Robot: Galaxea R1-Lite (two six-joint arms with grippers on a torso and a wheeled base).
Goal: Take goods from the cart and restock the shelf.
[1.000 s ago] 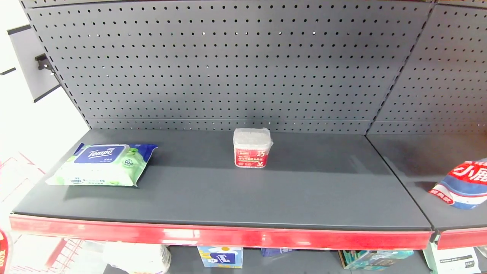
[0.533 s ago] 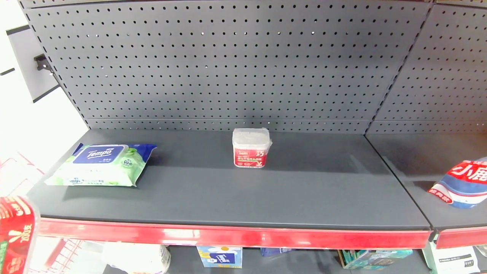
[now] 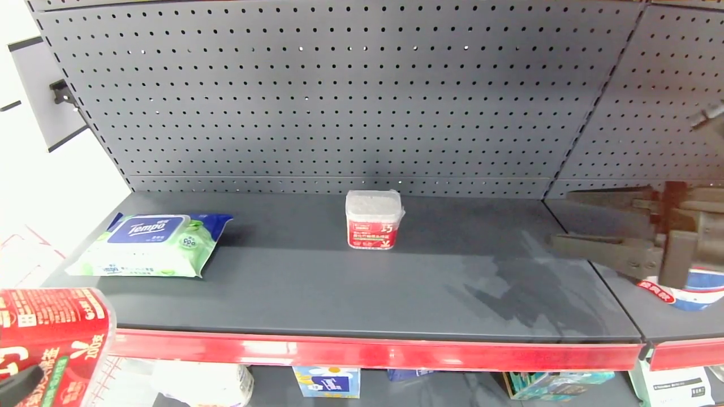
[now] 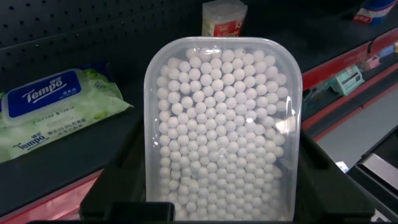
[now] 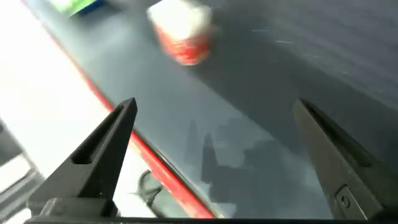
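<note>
the left end effector [image 4: 222,180] is closed on a clear tub [image 4: 222,106], one dark finger on each long side, so the tub sits clamped between them. through its see-through top the tub shows tightly packed small white round tips. in the head view the same tub [image 3: 54,339] shows a red label and hangs at the lower left, in front of the shelf's red front strip [image 3: 362,350] and not on the shelf [image 3: 339,282].

the right end effector [image 5: 214,104] is spread wide with nothing between its fingers. in the head view it [image 3: 563,219] hovers blurred above the right end of the dark grey shelf, near the seam with the next bay.

a matching tub [image 3: 374,219] stands upright on the shelf, about midway along and toward the pegboard back [image 3: 339,102]. a pack of wet wipes [image 3: 153,243] lies flat near the left end, well apart from it. a red and blue bag [image 3: 693,291] lies on the neighbouring shelf to the right, partly behind the right arm.
</note>
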